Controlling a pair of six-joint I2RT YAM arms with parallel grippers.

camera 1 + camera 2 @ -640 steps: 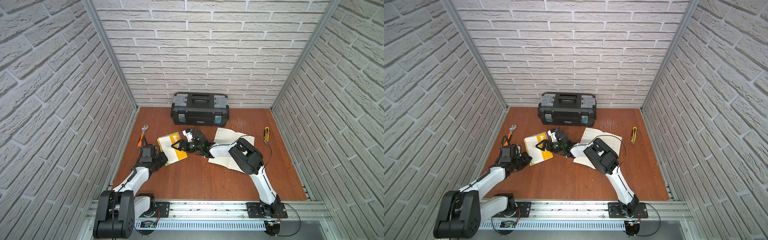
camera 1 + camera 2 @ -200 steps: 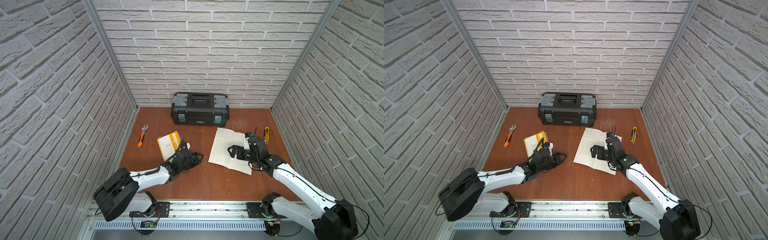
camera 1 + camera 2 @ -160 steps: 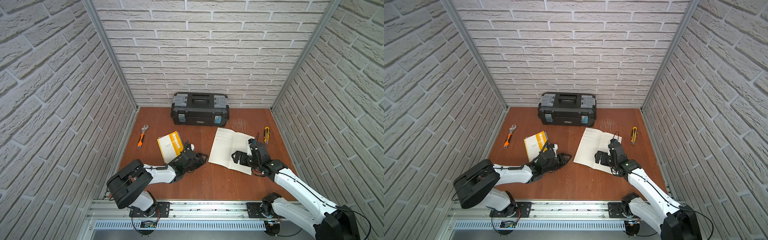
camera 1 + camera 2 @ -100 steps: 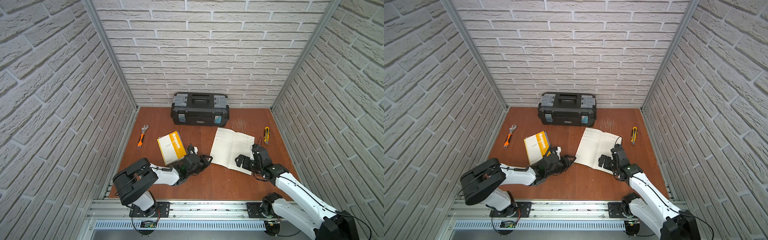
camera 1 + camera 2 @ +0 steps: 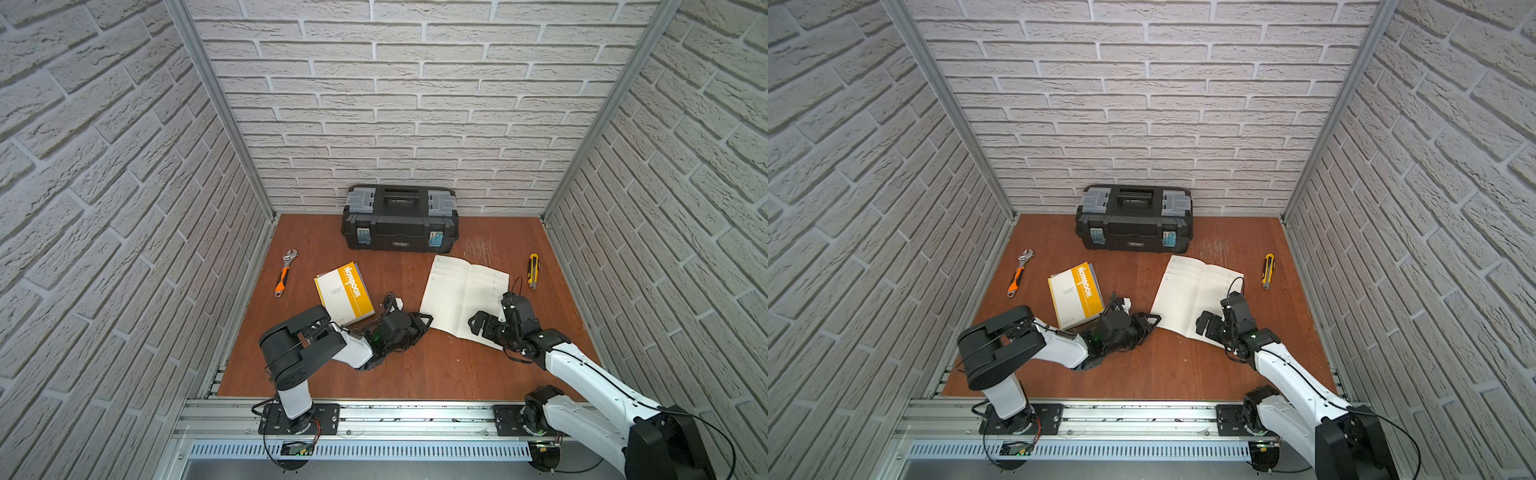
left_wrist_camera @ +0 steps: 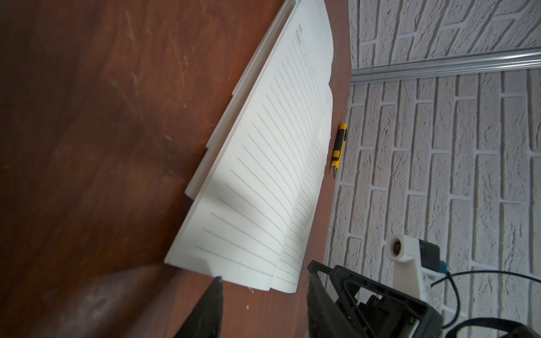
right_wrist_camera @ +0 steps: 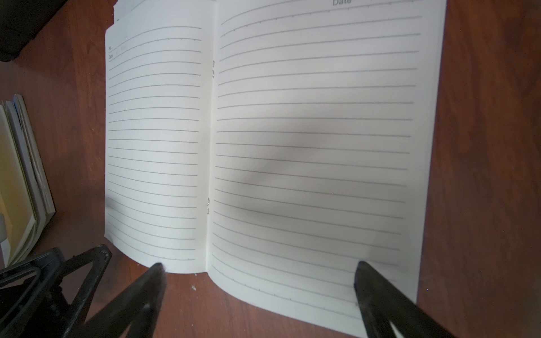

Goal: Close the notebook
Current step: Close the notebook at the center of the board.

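Left end effector [image 5: 415, 322], in a top view, lay low on the wooden tabletop [image 5: 415, 374] with its jaws parted and empty, just beside the near left corner of the open notebook [image 5: 461, 291]. The right end effector [image 5: 490, 311] hovered over the right page's near edge, likewise spread and holding nothing. The spine ran away from the robot toward the toolbox [image 5: 399, 224], so either half would probably fold sideways across it. From the left wrist, one fingertip [image 6: 218, 282] sat at that corner, touching or nearly so. From the right wrist, both pages lay flat beyond wide-set fingers [image 7: 158, 269]. White brick-pattern walls enclosed the scuffed surface.
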